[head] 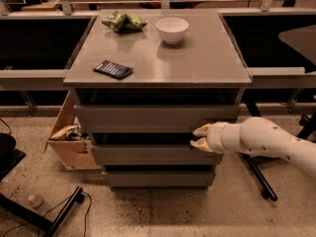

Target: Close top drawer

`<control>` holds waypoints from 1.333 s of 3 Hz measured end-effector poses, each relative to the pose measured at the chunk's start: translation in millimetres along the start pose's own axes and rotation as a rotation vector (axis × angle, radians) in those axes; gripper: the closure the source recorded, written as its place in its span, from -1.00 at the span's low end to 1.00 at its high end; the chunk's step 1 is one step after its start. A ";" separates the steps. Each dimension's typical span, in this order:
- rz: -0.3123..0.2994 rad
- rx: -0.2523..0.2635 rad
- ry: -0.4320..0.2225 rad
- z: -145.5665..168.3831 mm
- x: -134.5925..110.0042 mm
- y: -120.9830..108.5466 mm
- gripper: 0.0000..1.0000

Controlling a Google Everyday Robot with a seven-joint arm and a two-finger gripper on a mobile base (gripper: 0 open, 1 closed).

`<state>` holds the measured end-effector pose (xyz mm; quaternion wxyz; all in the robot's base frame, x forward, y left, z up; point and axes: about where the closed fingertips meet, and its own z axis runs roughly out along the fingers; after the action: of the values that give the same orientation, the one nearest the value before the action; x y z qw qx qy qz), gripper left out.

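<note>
The white arm comes in from the right edge and reaches left, rising a little toward its wrist. The claw sits just right of the scene's centre, pointing left. Its two yellowish fingers are stacked one above the other, with a narrow gap between them.

The tool sits under the front edge of the table near the right corner, fingers apart; its arm runs off the picture's right side; the inside of the top drawer is lost in shadow; the cardboard box by the left edge is partly hidden; the print on the dark packet is too small to read.
</note>
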<state>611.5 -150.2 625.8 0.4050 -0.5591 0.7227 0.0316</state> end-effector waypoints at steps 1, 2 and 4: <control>-0.117 0.072 0.127 -36.2 -4.6 6.0 0.78; -0.231 0.085 0.268 -70.7 1.3 16.6 1.00; -0.286 0.011 0.594 -173.2 28.1 69.2 1.00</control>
<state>457.1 -232.7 696.2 0.1799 -0.6377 0.7235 -0.1938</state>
